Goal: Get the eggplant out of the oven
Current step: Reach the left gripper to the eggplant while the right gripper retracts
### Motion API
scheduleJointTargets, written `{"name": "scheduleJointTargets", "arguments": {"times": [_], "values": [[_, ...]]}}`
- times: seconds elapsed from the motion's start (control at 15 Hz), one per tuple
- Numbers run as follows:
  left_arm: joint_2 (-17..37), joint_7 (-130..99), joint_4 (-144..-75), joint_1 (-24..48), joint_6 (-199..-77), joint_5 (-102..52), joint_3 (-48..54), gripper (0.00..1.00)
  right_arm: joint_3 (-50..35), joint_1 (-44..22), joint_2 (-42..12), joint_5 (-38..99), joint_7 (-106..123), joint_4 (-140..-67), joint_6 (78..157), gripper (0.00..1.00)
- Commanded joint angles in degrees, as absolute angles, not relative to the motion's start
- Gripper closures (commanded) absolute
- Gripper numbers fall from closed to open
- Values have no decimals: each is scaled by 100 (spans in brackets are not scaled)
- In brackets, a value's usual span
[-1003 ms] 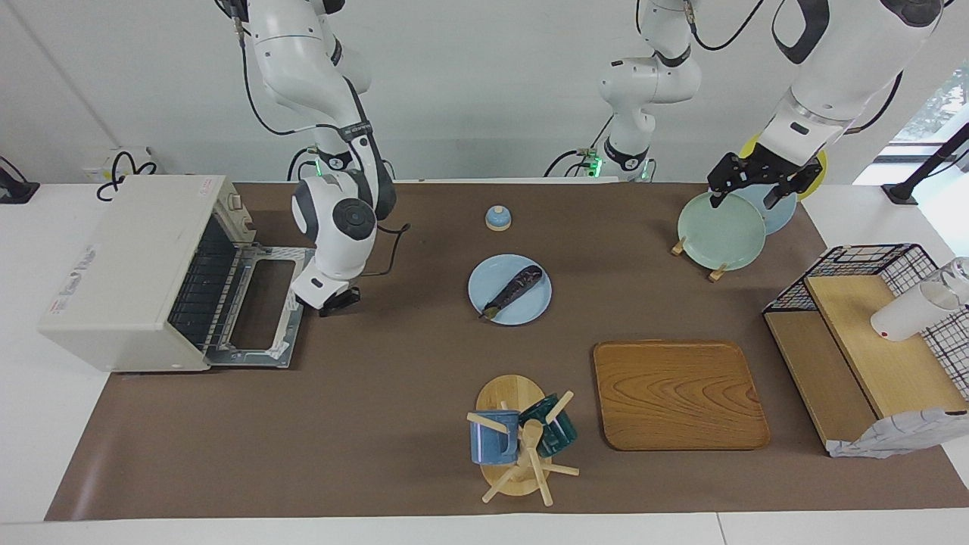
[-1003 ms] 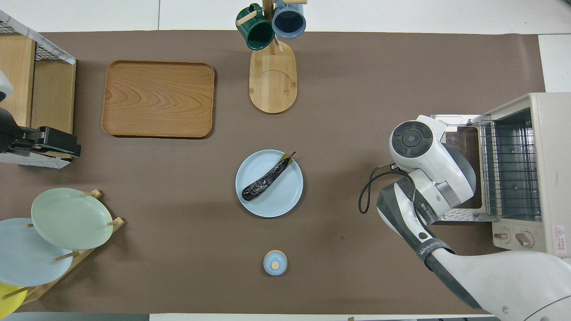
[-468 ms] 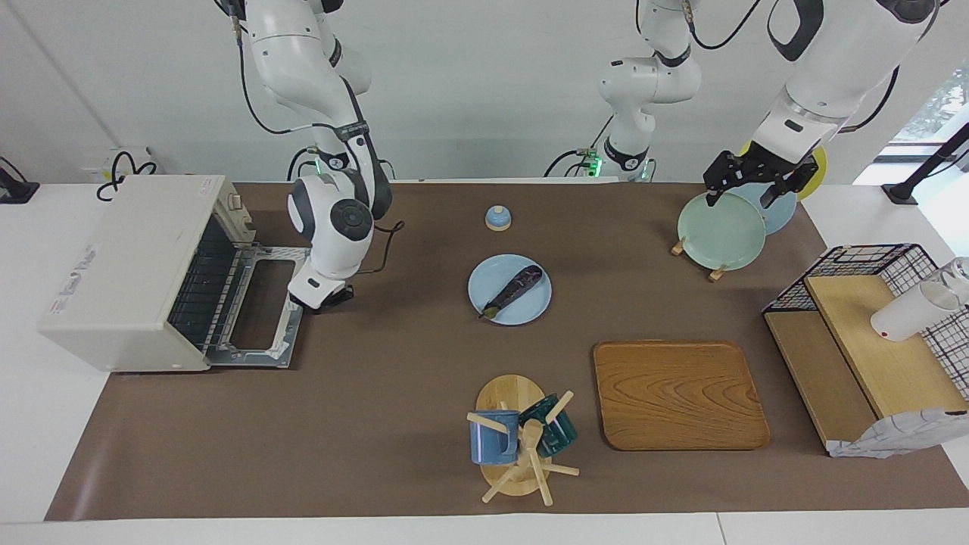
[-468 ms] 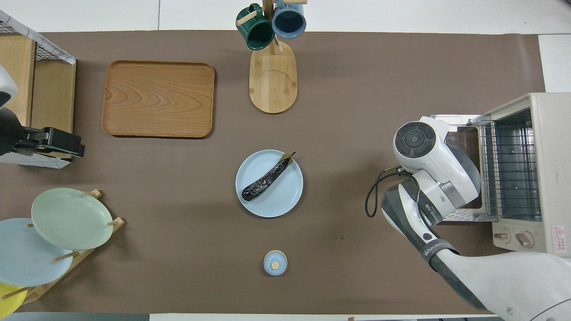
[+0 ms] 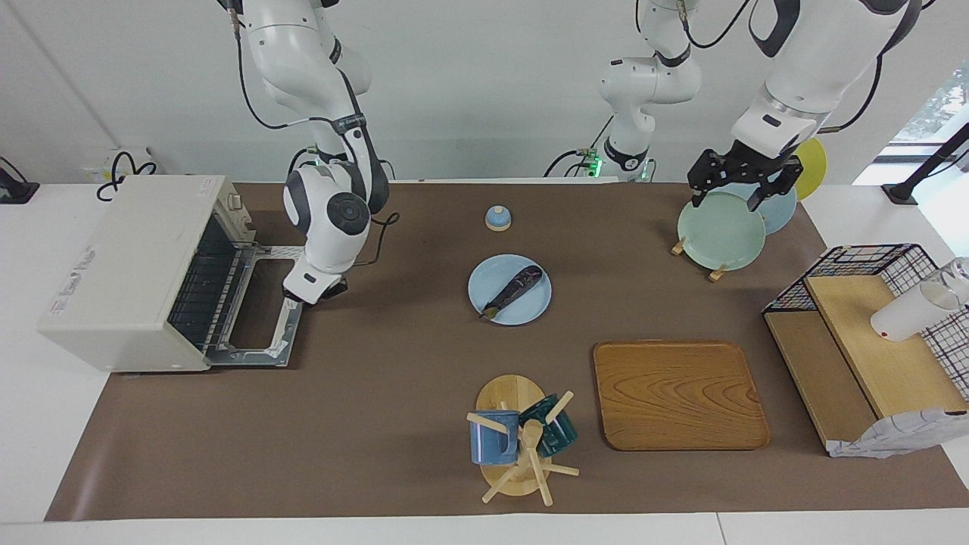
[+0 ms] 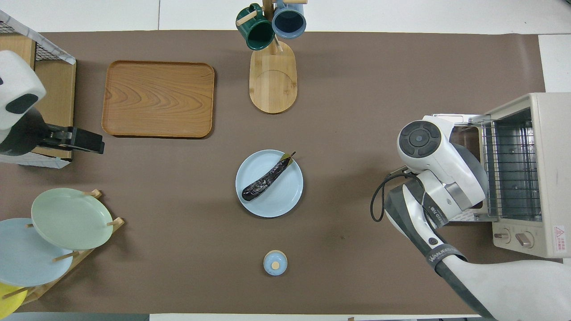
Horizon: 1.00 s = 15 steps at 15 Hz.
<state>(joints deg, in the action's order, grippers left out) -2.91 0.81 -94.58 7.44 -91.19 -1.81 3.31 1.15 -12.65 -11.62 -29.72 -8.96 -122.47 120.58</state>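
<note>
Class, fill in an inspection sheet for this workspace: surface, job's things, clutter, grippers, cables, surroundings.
Surface: brown mat.
Job's things: eggplant lies on the blue plate; oven door down, rack bare.
Clutter: wooden tray, mug stand, plate rack, wire shelf, small bell.
Grippers: right gripper by the oven door's edge; left gripper by the wire shelf, open.
Cables: black cable on the right arm.
Surroundings: white wall.

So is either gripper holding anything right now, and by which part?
Nothing is held. The eggplant lies on the blue plate; the right gripper and left gripper carry nothing.
</note>
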Motion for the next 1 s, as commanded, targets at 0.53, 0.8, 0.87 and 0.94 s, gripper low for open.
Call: {"name": "scheduleJointTargets", "arguments": {"times": [0.53, 0.8, 0.87, 0.94], "values": [[737, 9, -9958, 2433, -10835, -571, 290, 0, 79, 369, -123, -3129, 1362, -12349, 11857, 100], [1247, 140, -9984, 2855, -11381, -571, 299, 0, 79, 466, 262, -2814, 1791, -12296, 11620, 100], [1344, 306, -9984, 2935, -11399, -571, 299, 0, 88, 483, 368, -2691, 1967, -12252, 11550, 100], [1432, 508, -9984, 2962, -11408, -571, 299, 0, 88, 527, 413, -2568, 2030, -12113, 11384, 100]]}}
